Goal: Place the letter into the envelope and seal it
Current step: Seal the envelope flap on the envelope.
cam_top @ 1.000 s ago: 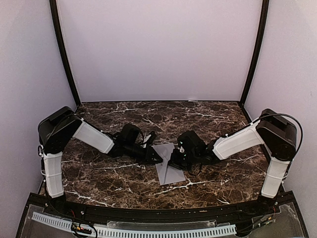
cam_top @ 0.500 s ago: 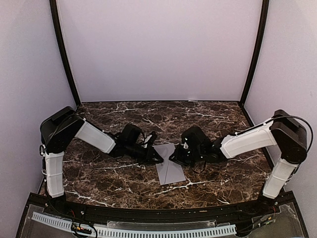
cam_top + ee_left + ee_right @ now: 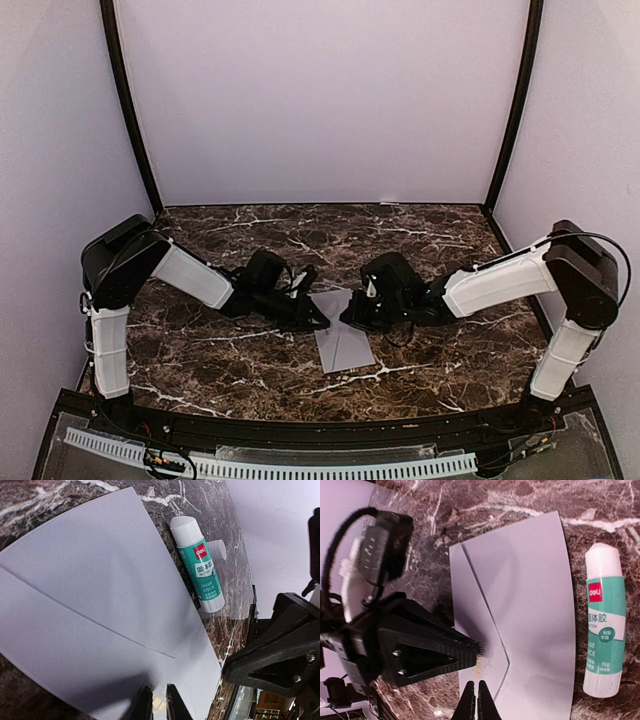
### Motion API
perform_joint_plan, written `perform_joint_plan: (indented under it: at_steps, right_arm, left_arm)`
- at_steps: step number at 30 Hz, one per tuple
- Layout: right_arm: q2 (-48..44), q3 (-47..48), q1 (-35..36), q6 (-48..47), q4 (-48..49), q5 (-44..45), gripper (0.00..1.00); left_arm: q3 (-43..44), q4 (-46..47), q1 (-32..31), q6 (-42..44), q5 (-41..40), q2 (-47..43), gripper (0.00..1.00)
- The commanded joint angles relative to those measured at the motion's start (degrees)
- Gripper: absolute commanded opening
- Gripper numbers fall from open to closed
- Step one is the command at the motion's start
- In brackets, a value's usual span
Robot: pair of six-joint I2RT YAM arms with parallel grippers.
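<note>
The envelope (image 3: 343, 340) lies flat at the middle of the bench (image 3: 250, 360), flap side up, with the flap folded down over the body. No letter is seen outside it; whether one is inside cannot be told.

The left end effector (image 3: 318, 320) rests at the envelope's 9 o'clock edge. Its fingers are drawn almost together with a thin slit between them, and whether paper is nipped there cannot be told. The right end effector (image 3: 350, 318) is over the envelope's middle with its fingers closed together, and nothing is seen held. A Deli glue stick (image 3: 603, 640) lies just beside the envelope, at 3 o'clock in the right wrist view.

Sealing appears to be in hand. If the tips are dragged, the thin paper could be slid or creased on the polished stone. If pressure is lifted too early, the flap could spring open. The two end effectors are very close and could be knocked together, and the round glue stick could be rolled away.
</note>
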Motion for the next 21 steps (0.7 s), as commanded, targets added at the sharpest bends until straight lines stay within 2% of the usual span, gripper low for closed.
perform_joint_plan:
  at_steps: [1,9,21]
  right_arm:
    - [3.5,2.0,-0.1,-0.7,3.4,-3.2,0.0]
    - [7.8,3.8,-0.5,-2.0,5.2,-5.2,0.0]
    - [12.5,4.4,-1.2,-0.5,2.8,-6.8,0.0]
  left_arm:
    - [-1.1,-5.8,-0.3,0.4,-4.0,0.4,0.11]
    - [-1.1,-5.7,-0.3,0.4,-4.0,0.2,0.1]
    - [-0.8,-4.5,-0.4,-0.3,-5.0,0.0,0.09]
